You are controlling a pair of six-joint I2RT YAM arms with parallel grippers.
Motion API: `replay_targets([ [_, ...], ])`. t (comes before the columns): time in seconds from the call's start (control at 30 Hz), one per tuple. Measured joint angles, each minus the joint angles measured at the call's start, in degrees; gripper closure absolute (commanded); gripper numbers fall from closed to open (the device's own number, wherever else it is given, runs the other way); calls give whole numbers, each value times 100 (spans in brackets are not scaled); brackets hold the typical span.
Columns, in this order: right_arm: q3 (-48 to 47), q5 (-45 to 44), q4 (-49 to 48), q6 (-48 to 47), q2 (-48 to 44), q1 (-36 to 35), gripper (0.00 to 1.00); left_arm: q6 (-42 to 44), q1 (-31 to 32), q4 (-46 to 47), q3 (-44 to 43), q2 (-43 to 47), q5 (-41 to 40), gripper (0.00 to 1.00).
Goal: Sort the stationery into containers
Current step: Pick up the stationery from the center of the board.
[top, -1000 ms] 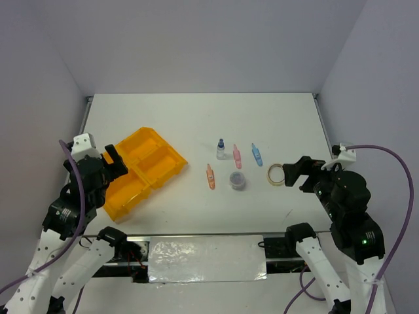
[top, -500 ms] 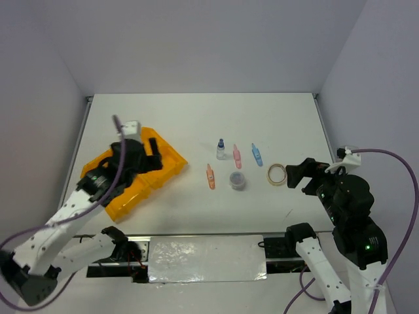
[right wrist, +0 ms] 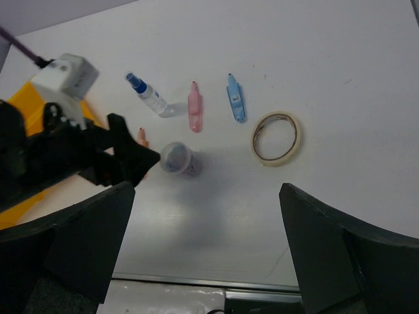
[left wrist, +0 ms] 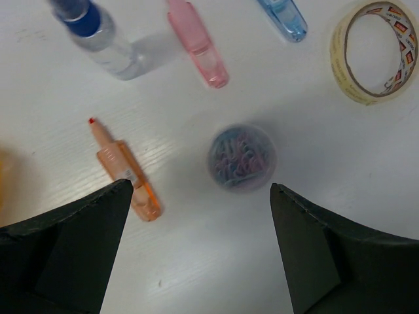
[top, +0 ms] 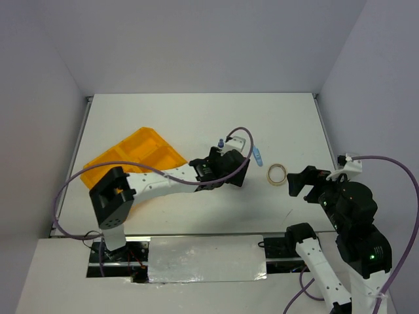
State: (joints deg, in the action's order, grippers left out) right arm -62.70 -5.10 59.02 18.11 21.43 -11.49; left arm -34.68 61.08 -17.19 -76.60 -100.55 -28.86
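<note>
The white table (top: 196, 118) carries a translucent yellow-orange plastic tray (top: 141, 147) with rectangular compartments on its left side, its near part hidden by the left arm. All the stationery lies on the bare tabletop to the right of the tray.

The left gripper (left wrist: 200, 196) hangs above the middle of that group with its jaws spread wide and nothing between them. The right gripper (right wrist: 206, 190) hovers off to the right, also spread wide and holding nothing.

The beige tape ring (left wrist: 337, 59) lies flat, furthest right. The round greyish jar (left wrist: 242, 158), with coloured bits inside, stands just ahead of the left fingers. The clear tube with a dark blue cap (left wrist: 98, 36) lies beyond it, beside the short pink pen-like piece (left wrist: 196, 46) and the blue one (left wrist: 283, 14). The orange one (left wrist: 124, 173) lies left of the jar.
</note>
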Motion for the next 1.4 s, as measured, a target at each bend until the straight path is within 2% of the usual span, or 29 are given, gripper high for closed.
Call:
replay_targets([
  [0.27, 48, 367, 26, -107, -103, 0, 0, 146, 37, 256, -686, -1075, 328, 1],
  [0.47, 50, 470, 26, -149, -120, 0, 0, 192, 52, 332, -907, -1429, 485, 1],
  [0.73, 50, 581, 26, -175, -129, 0, 0, 184, 52, 306, -931, -1655, 466, 6],
  [0.8, 50, 597, 24, -179, -129, 0, 0, 164, 52, 302, -931, -1725, 459, 16],
  [0.9, 72, 603, 20, -197, -131, 0, 0, 160, 52, 264, -927, -1775, 448, 23],
  [0.93, 85, 603, 24, -199, -133, 0, 0, 162, 52, 260, -925, -1775, 437, 29],
  [0.97, 92, 605, 24, -203, -133, 0, 0, 153, 52, 264, -925, -1775, 424, 46],
  [1.03, 94, 603, 24, -214, -133, 0, 0, 170, 52, 269, -922, -1775, 396, 63],
  [1.07, 94, 603, 22, -216, -133, 0, 0, 168, 52, 273, -903, -1766, 385, 78],
  [1.23, 94, 601, 22, -238, -133, 0, 0, 160, 68, 52, -682, -1449, 348, 94],
  [1.4, 94, 610, 22, -258, -133, 0, 0, 94, 81, -772, -595, -157, -195, 93],
])
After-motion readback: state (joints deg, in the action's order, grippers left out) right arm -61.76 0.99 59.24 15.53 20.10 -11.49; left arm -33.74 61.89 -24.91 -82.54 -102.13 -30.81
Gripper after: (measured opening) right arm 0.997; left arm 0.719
